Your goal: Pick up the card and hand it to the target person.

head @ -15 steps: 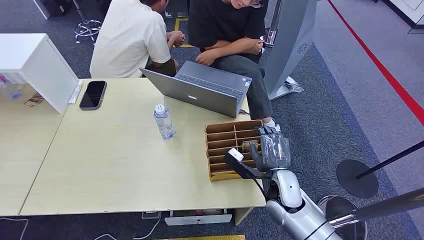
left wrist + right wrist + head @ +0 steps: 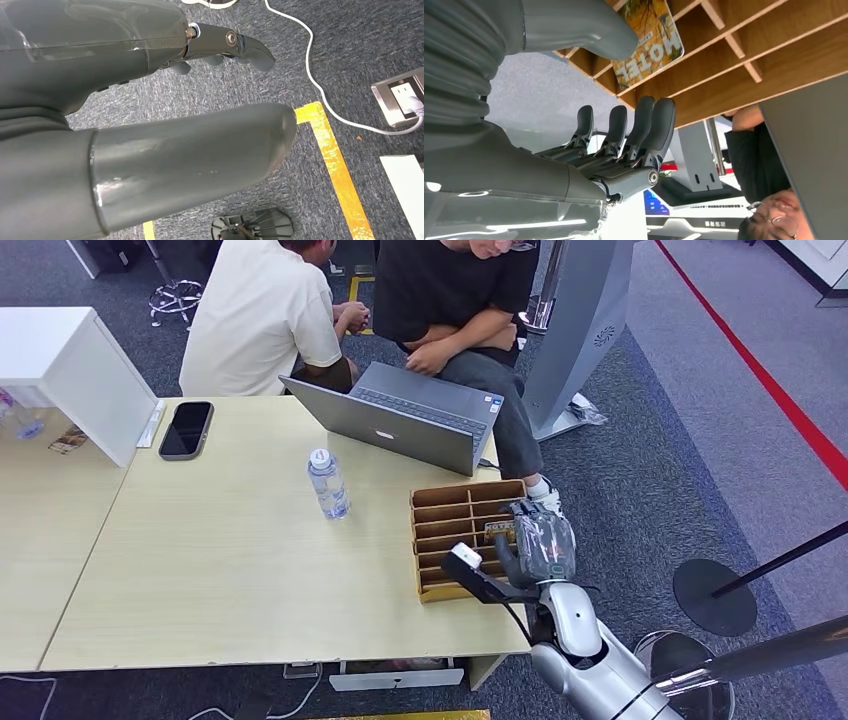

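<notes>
Right hand (image 2: 589, 125) at the rack (image 2: 452, 512), thumb (image 2: 589, 25) on the card (image 2: 651, 40), fingers (image 2: 644, 125) short of it; grasp unclear. Card stood in a rack slot, partly hidden. Left hand (image 2: 150, 100) hung spread, empty.

robot hand (image 2: 624, 130) at wooden organizer (image 2: 744, 55), thumb beside hotel card (image 2: 651, 37)

The right arm (image 2: 585, 640) reaches up and forward, its robot hand (image 2: 535, 540) held with dark fingers (image 2: 644, 125) straight and apart from the thumb (image 2: 574, 25), while the left robot hand (image 2: 150, 100) hangs low, fingers loosely extended, holding nothing.
</notes>
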